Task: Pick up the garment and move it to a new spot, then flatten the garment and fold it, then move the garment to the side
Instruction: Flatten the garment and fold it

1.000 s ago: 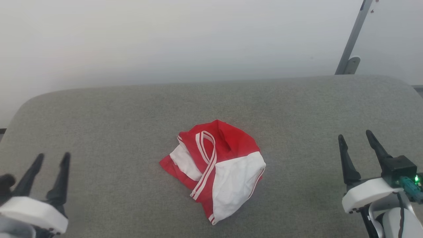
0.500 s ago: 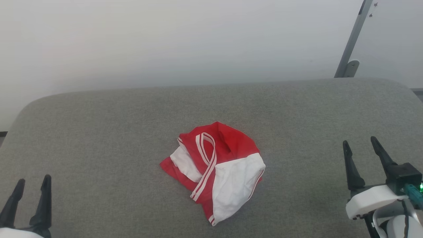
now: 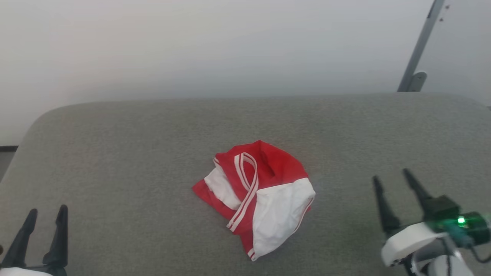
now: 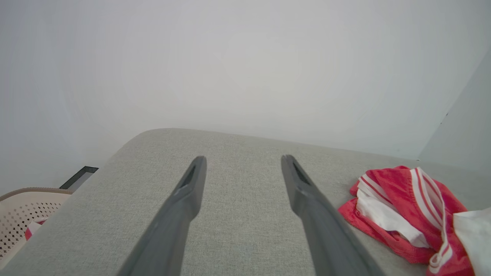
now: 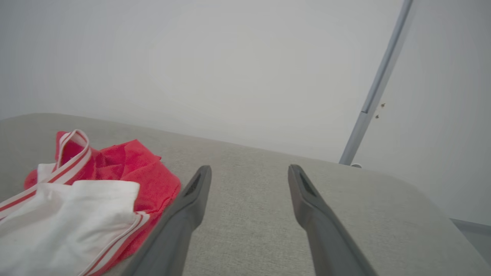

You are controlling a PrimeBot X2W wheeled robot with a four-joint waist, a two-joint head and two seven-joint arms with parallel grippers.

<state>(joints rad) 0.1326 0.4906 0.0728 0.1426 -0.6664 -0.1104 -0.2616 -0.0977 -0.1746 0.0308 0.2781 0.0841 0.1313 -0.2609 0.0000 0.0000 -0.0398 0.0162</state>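
A crumpled red T-shirt with white sleeves and red-and-white striped trim [image 3: 255, 199] lies bunched at the centre of the grey fabric-covered tabletop [image 3: 134, 153], its front buried in folds. The heap's longer axis runs from the far side towards the robot. The left claw [image 3: 48, 209], partly cut off by the frame's bottom edge, and the right claw [image 3: 391, 174] flank it, well apart from it, fingers spread and empty.
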